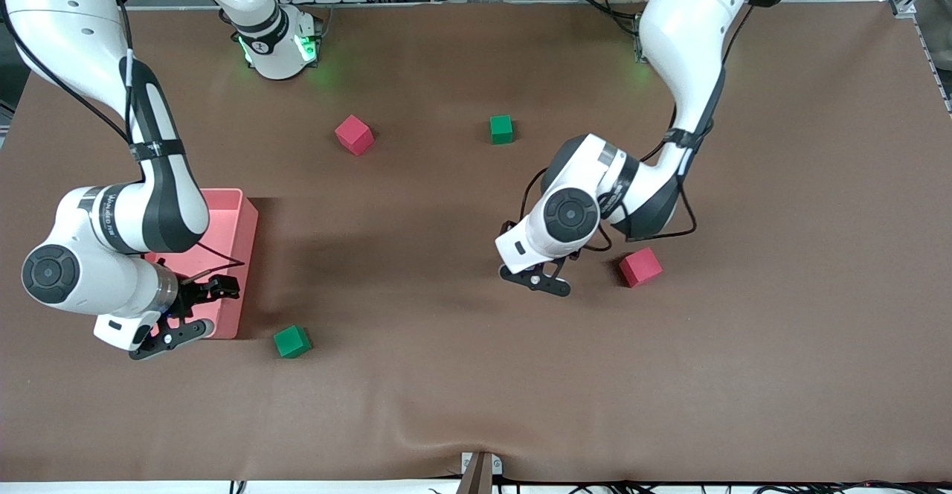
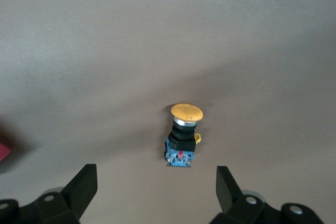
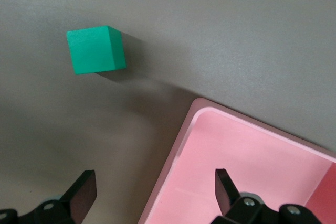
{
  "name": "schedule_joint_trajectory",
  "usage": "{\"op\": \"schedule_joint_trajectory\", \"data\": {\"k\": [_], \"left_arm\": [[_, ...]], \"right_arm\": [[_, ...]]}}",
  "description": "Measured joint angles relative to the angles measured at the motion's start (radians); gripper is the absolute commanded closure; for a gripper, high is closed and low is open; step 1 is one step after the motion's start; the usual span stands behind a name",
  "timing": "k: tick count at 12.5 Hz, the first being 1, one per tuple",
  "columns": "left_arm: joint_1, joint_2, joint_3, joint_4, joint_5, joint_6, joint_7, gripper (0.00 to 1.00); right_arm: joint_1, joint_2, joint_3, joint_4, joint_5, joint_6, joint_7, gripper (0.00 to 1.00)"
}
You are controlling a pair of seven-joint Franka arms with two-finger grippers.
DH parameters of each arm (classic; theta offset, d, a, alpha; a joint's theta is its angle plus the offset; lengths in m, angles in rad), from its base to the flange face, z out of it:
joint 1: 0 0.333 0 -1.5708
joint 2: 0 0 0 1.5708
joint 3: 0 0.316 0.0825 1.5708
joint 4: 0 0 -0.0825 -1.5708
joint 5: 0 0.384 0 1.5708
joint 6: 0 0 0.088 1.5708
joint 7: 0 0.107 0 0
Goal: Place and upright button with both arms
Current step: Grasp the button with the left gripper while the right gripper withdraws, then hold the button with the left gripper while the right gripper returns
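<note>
the button [image 2: 182, 139] lies on its side on the brown table [image 1: 461, 375], under the left gripper [image 2: 155, 190], whose fingers are spread and empty. uprighting is not done; next, go down and grasp it. the right gripper [image 3: 155, 190], apart, waits over the pink bin [image 3: 252, 166].

The button [image 2: 183, 138] lies on its side on the brown table [image 1: 461, 375] — round orange cap at one end, a silver ring next to it, then a short black body ending in a blue base with a small red mark and a yellow tab at one side. In the left wrist view it lies below the left gripper [image 2: 155, 195], whose fingers are spread wide and clear of it — the front view hides it under that arm.
</note>
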Motion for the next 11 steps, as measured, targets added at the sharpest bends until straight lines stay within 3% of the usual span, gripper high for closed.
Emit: {"op": "schedule_joint_trajectory", "data": {"k": [8, 11], "left_arm": [[-0.04, 0.112, 0.0, 0.001, 0.0, 0.106, -0.012, 0.01], [-0.04, 0.13, 0.0, 0.001, 0.0, 0.109, -0.012, 0.06]], "right_arm": [[-0.035, -0.002, -0.004, -0.005, 0.0, -0.084, -0.004, 0.0], [-0.058, -0.048, -0.004, -0.086, 0.0, -0.09, -0.006, 0.0]]}}
